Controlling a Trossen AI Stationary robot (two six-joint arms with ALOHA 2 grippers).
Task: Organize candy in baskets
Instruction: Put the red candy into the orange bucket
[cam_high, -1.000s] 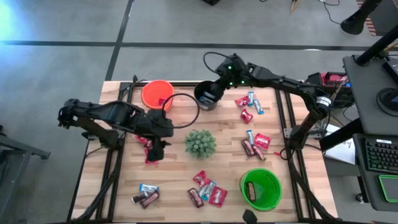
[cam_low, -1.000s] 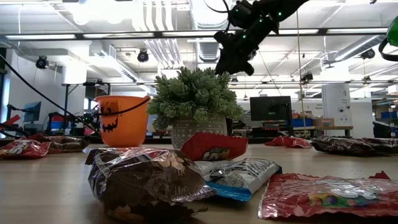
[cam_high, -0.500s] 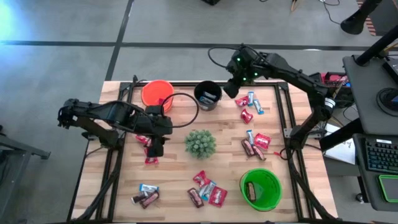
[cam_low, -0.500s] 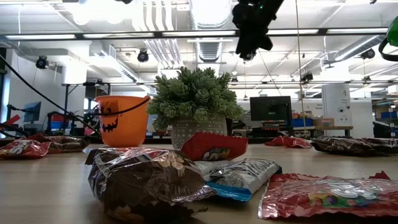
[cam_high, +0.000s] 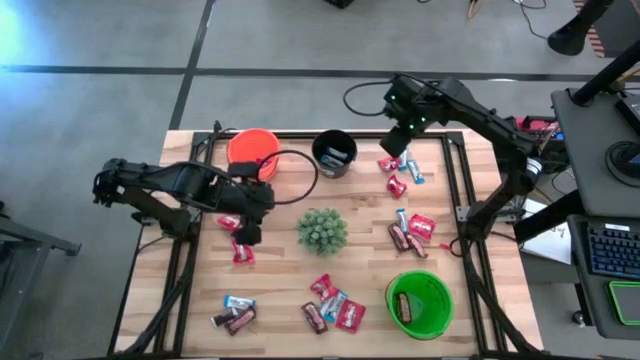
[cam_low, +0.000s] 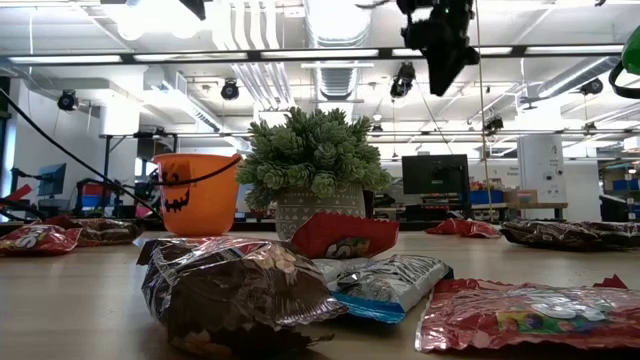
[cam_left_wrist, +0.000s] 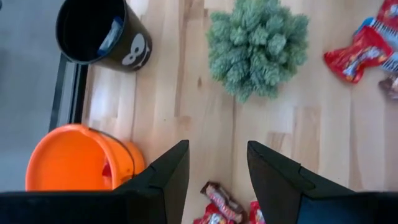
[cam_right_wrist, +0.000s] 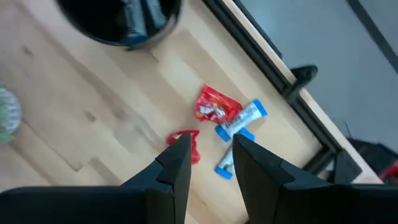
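Both arms raised over the wooden table (cam_high: 280, 300), neither holding anything.
Right gripper (cam_high: 398, 146) above the far edge, over a cluster of red and blue-silver candy (cam_right_wrist: 227, 118), fingers apart and empty; left gripper (cam_high: 247, 232) near the left edge over red candy (cam_high: 243, 251), fingers parted, empty; green basket (cam_high: 420, 303) by the near right corner, one bar inside; orange basket (cam_high: 252, 150) and black basket (cam_high: 334, 153) along the far edge, black one holding two blue bars; plant (cam_high: 322, 229) mid-table; more candy scattered along the near edge and right side.
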